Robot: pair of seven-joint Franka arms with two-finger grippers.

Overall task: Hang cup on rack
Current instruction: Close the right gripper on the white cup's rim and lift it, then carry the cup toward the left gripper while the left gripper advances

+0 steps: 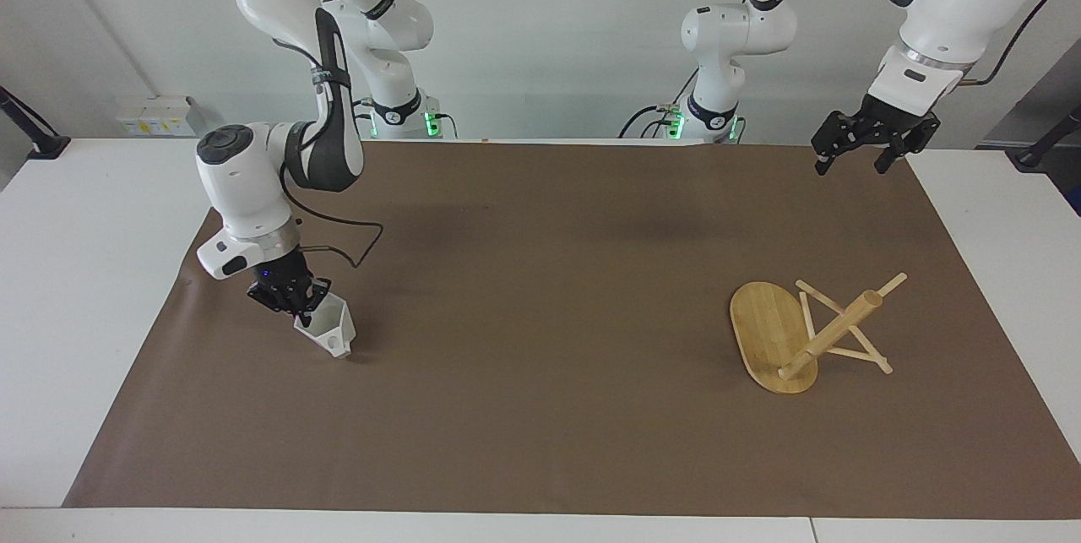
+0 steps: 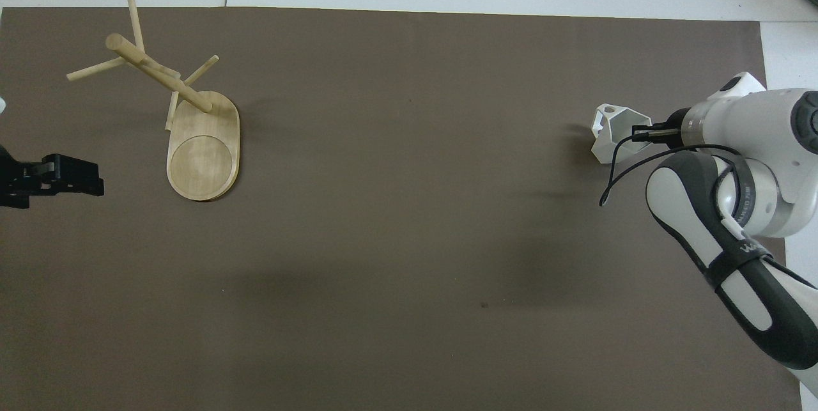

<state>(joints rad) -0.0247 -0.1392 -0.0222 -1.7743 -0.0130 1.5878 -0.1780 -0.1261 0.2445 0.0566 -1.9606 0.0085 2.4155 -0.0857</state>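
The white faceted cup (image 1: 328,330) is at the right arm's end of the brown mat. My right gripper (image 1: 294,298) is shut on its rim and holds it tilted, low over the mat. It also shows in the overhead view (image 2: 609,135), with its pierced handle pointing away from the gripper (image 2: 641,133). The bamboo rack (image 1: 802,332) stands on its oval base at the left arm's end (image 2: 192,123). My left gripper (image 1: 851,163) is open and empty, raised over the mat's corner near the robots (image 2: 67,178).
The brown mat (image 1: 540,408) covers most of the white table (image 1: 76,273). A black cable (image 1: 355,243) hangs from the right wrist above the cup.
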